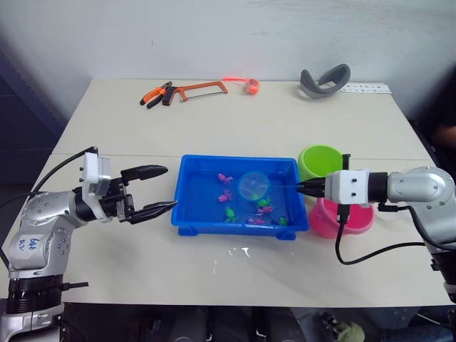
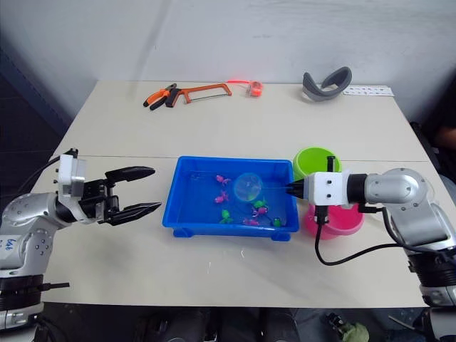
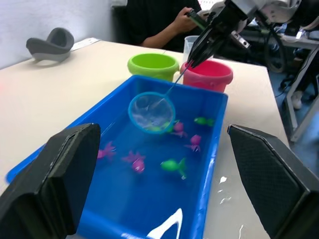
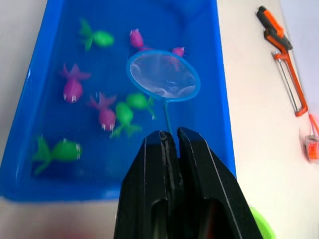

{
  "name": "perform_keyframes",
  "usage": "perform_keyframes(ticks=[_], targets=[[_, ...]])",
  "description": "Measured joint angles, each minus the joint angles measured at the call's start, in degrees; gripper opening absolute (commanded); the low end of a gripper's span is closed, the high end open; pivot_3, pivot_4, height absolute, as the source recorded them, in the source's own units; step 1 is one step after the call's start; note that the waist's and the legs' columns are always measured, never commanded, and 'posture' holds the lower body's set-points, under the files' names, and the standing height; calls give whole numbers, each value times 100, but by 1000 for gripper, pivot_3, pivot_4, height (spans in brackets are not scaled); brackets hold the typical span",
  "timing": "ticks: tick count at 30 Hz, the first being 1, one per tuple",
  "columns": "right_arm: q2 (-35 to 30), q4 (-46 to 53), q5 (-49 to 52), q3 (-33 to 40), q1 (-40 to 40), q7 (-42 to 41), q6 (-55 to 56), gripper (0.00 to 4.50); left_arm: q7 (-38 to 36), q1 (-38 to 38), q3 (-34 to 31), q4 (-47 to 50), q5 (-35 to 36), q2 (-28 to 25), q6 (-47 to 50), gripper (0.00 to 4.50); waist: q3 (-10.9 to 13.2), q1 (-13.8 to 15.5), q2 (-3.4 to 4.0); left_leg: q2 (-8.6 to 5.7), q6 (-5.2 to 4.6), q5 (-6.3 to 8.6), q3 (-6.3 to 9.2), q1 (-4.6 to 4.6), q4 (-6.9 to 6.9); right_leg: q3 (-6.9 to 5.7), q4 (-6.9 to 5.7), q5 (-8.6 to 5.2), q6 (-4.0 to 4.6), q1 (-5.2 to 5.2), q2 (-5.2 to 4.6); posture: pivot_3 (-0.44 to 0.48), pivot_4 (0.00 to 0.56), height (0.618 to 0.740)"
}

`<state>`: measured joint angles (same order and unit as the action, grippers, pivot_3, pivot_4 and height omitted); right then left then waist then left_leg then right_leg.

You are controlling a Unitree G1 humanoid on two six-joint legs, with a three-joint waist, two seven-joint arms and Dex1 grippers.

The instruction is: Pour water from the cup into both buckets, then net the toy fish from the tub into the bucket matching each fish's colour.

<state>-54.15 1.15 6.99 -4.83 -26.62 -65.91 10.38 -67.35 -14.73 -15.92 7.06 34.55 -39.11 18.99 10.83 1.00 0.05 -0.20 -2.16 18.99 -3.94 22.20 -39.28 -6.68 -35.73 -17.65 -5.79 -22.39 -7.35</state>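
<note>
Blue tub (image 1: 187,214), table centre: shallow water, 4 green and 4 pink toy fish (image 4: 73,88). Net (image 4: 163,76), round blue hoop with clear mesh, hovers above them; right gripper (image 4: 171,142) pinches its thin handle. Green bucket (image 1: 319,159) and pink bucket (image 1: 350,221) right of tub. Left gripper (image 1: 158,189) spread, left of tub.

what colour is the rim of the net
Blue: the net has a light blue hoop around clear mesh, clearest in the right wrist view.
</note>
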Motion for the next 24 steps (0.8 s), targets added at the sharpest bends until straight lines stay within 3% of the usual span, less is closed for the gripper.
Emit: perform_keyframes(ticks=[7, 24], targets=[[-97, -451, -34, 9, -9, -319, 455, 0, 21, 130, 243, 358, 157, 36, 176, 4435, 0, -2, 0, 0, 0, -1, -1, -2, 0, 0, -2, 0, 0, 2, -1, 0, 150, 740], [-86, -843, -561, -147, -235, -349, 965, 0, -119, 189, 296, 183, 145, -44, 31, 4435, 0, -46, 0, -1, 2, -2, 0, -3, 0, -2, -2, 0, 0, 2, -1, 0, 150, 740]])
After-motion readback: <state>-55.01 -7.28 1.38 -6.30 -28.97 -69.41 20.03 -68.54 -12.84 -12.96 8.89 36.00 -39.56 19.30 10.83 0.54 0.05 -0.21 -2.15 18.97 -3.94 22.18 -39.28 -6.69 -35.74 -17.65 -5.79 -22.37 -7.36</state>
